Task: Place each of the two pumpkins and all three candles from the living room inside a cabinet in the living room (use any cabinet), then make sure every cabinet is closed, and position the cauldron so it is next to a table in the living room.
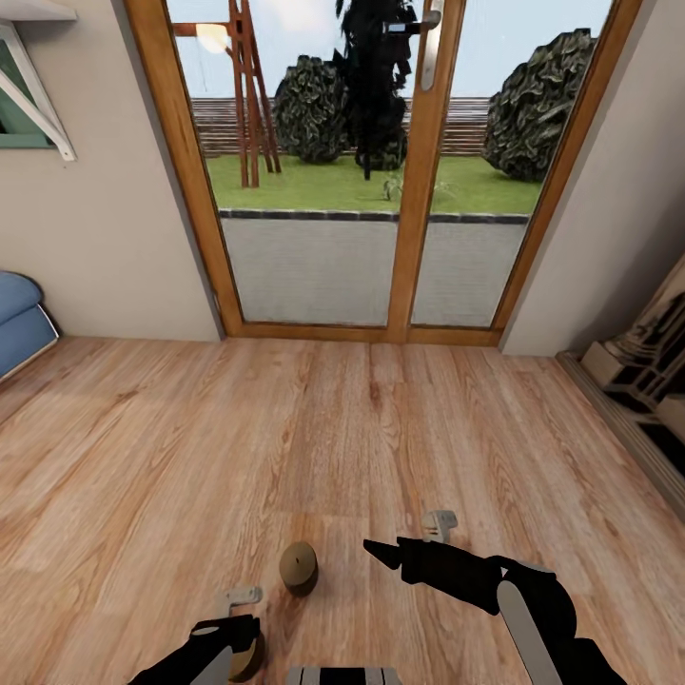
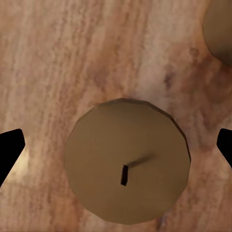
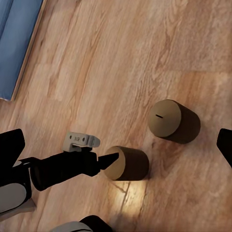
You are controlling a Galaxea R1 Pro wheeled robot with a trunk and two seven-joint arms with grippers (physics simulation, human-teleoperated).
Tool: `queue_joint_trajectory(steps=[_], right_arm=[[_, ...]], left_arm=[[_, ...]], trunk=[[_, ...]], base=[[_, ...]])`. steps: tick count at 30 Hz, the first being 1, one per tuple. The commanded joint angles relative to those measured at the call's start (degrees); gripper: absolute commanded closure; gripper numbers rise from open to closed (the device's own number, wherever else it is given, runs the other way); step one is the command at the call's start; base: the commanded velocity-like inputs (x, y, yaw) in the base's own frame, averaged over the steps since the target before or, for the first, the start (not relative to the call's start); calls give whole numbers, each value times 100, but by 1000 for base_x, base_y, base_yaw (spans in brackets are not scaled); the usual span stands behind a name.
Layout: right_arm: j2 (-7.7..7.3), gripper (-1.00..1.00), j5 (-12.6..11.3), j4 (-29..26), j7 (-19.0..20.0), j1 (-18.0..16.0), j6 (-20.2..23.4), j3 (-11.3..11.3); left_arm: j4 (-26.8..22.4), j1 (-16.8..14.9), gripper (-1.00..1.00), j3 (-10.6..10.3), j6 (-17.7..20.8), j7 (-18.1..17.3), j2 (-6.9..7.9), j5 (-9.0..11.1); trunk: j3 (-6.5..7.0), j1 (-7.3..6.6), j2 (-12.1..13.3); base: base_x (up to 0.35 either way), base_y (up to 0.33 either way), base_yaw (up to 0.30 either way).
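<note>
Two candles stand on the light wood floor. One candle (image 1: 299,568) stands free, just ahead of my arms, and shows again as a candle (image 3: 169,121). The other candle (image 2: 126,166), wick up, sits between the spread black fingertips (image 2: 9,150) of my left gripper (image 2: 116,145), which is open around it without touching. That candle (image 3: 128,163) and the left gripper (image 3: 104,160) also show from the right wrist. In the head view the left gripper (image 1: 238,628) is low at the near edge. My right gripper (image 1: 404,535) hovers open, right of the free candle.
A wood-framed glass patio door (image 1: 419,238) closes the far wall, with garden beyond. A blue sofa (image 1: 19,319) edge sits at the left. An ornate stone fireplace (image 1: 647,362) lines the right wall. Bare plank floor (image 1: 333,428) lies between.
</note>
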Motion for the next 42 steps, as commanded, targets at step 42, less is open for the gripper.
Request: queue_joint_trajectory(steps=[42], right_arm=[[-11, -100, 3, -4, 15, -3, 21, -1]], left_arm=[[-5, -90, -100, -64, -65, 107, -107, 31]], trunk=[[-337, 38, -22]], base=[[0, 0, 0]])
